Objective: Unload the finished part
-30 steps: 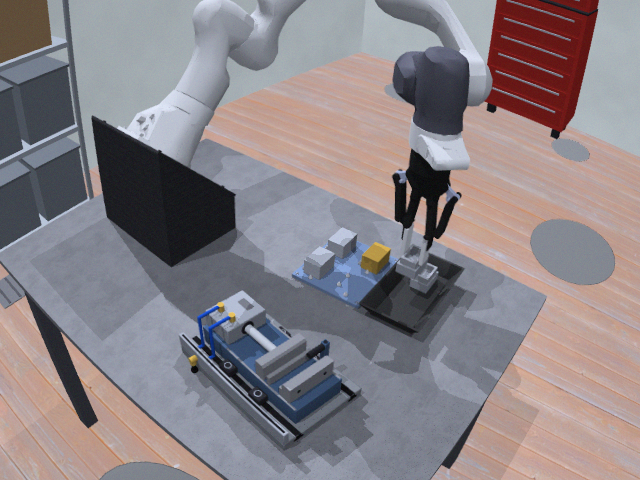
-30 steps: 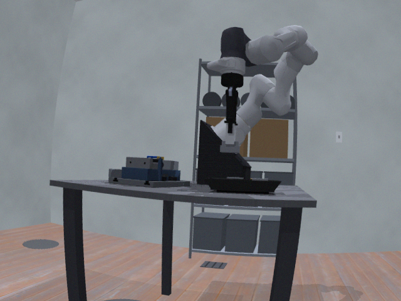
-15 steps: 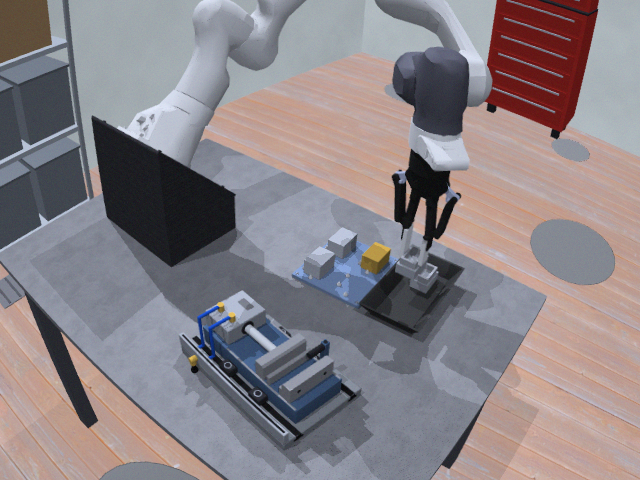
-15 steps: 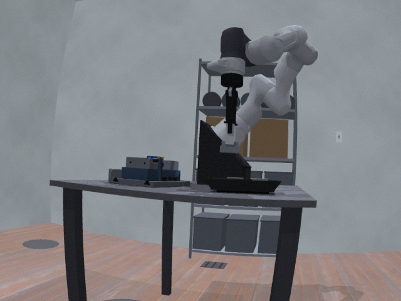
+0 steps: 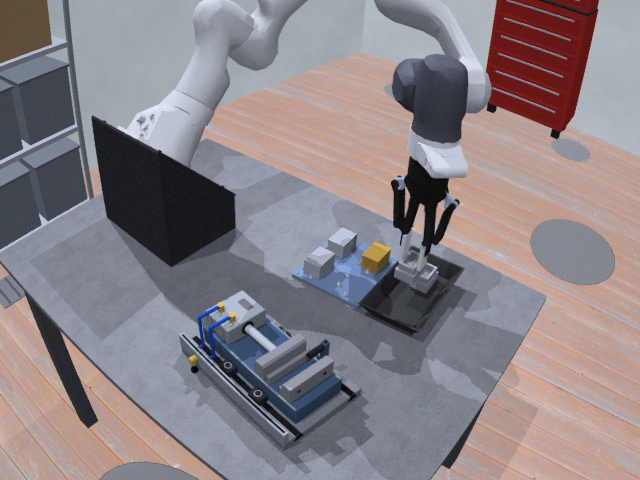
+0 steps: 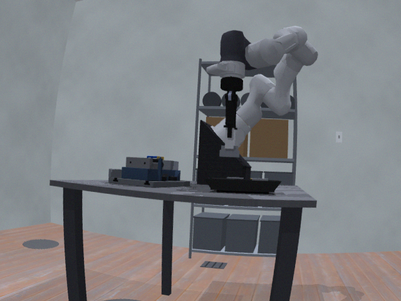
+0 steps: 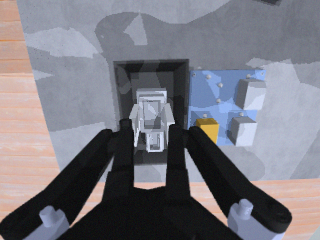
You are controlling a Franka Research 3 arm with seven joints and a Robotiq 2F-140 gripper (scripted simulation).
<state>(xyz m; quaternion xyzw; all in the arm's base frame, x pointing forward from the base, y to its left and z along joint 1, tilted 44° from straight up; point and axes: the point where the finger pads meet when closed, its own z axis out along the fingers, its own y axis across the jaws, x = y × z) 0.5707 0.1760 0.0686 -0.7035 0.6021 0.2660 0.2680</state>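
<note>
Top view: high, angled down over the whole surface (image 5: 155, 289). Exterior: low, distant, side-on. Wrist: close, straight down past the end effector (image 7: 152, 131). Shared by all: black tray (image 5: 408, 310) directly beneath the end effector.

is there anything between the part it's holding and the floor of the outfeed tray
Yes, the other finished part. The gripper holds the finished part above the black outfeed tray, and the tray floor below it has that other part lying on it. The yellow block sits beside the tray on the blue plate, off the path.
</note>
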